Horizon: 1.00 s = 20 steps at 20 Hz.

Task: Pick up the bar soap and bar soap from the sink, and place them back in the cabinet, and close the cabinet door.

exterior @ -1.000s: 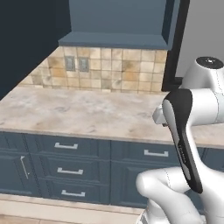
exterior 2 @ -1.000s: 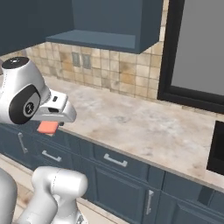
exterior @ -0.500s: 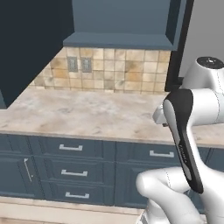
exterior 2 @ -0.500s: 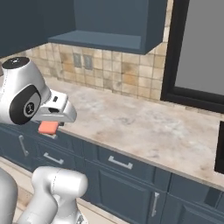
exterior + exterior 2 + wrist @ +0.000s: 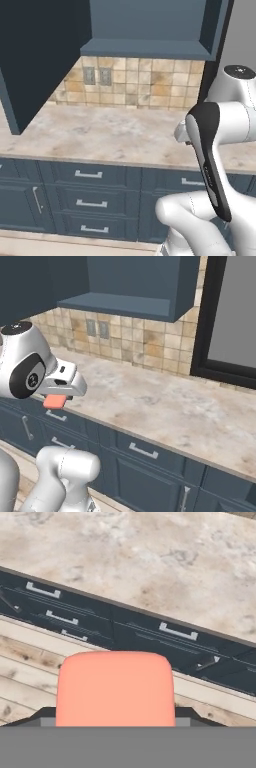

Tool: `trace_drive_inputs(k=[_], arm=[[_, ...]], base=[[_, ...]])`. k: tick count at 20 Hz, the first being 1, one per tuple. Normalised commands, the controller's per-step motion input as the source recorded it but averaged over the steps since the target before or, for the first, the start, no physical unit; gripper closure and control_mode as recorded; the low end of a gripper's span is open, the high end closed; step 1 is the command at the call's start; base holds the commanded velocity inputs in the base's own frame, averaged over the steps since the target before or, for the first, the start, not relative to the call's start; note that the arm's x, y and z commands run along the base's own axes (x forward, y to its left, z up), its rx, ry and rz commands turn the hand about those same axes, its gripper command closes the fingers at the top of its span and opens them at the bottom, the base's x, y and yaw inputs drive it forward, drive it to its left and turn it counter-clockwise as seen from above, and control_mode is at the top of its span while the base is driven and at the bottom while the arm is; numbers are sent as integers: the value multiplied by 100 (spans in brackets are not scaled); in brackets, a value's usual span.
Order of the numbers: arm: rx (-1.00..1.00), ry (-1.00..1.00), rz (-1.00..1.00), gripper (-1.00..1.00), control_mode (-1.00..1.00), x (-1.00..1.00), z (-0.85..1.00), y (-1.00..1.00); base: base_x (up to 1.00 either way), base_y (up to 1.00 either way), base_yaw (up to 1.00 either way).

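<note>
Left base view: beige marbled countertop [image 5: 100,137] under the cabinet [image 5: 150,25], cabinet door [image 5: 35,55] swung open; tiled backsplash [image 5: 145,85].
Right base view: gripper [image 5: 56,400] clamped on a bar soap [image 5: 54,401] before the counter's edge.
Hand view: soap above drawer fronts [image 5: 140,637] and plank floor [image 5: 30,677]. No legible writing.

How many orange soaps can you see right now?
1. The bar soap is held in the end effector, out over the edge of the counter above the floor. The other one may be somewhere these pictures don't reach.
</note>
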Motion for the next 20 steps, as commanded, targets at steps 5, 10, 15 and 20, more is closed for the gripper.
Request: trace_drive_inputs(k=[5,10,15,20], arm=[[0,0,0,100,100,0,0,0],[0,0,0,100,100,0,0,0],[0,0,0,100,100,0,0,0],[0,0,0,100,100,0,0,0]], base=[[49,1,0],[36,17,0],[25,10,3],[9,3,7]])
